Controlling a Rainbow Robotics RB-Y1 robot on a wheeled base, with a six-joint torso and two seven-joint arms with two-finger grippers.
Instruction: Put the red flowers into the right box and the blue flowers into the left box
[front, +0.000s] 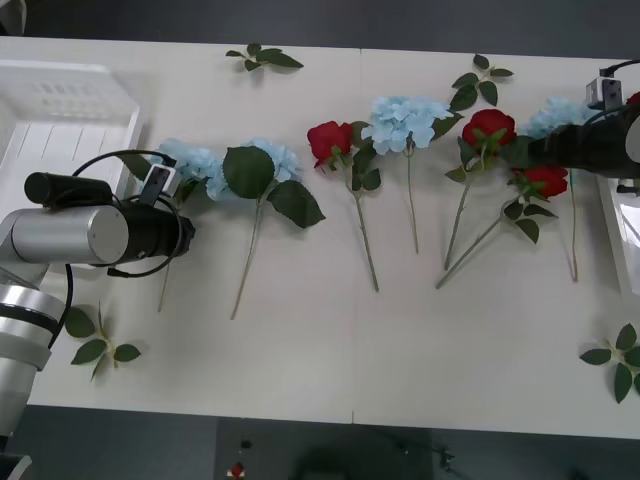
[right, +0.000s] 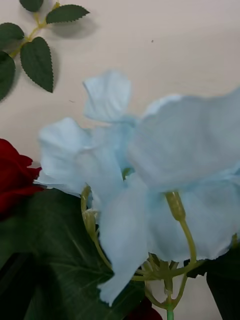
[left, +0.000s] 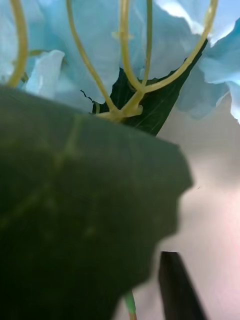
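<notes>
From above, the left arm's black barrel covers the left gripper (front: 160, 185), low over the stem of the leftmost of the blue flowers (front: 190, 160) (whether its fingers are apart or together I cannot tell). The right gripper (front: 600, 95) sits at the table's right edge beside another blue cluster (front: 555, 115), its fingers equally hidden. On the white table (front: 300, 330) lie 4 blue clusters and 4 of the red flowers (front: 329, 140) in a loose row, thin stems trailing toward the near edge, which stays bare. The left box (front: 60, 110), ribbed and slotted, is cut off at the far left corner; the right box (front: 612, 215) is just a thin white rim at the right edge. Loose leaf sprigs (front: 262, 58) lie at the margins. In the right wrist view, papery pale petals (right: 150, 165) on yellow-green stalks crowd the lens, a red bloom (right: 12, 175) beside them. In the left wrist view, a broad dark leaf (left: 75, 200) blocks most of the scene, blue petals (left: 100, 45) beyond.
</notes>
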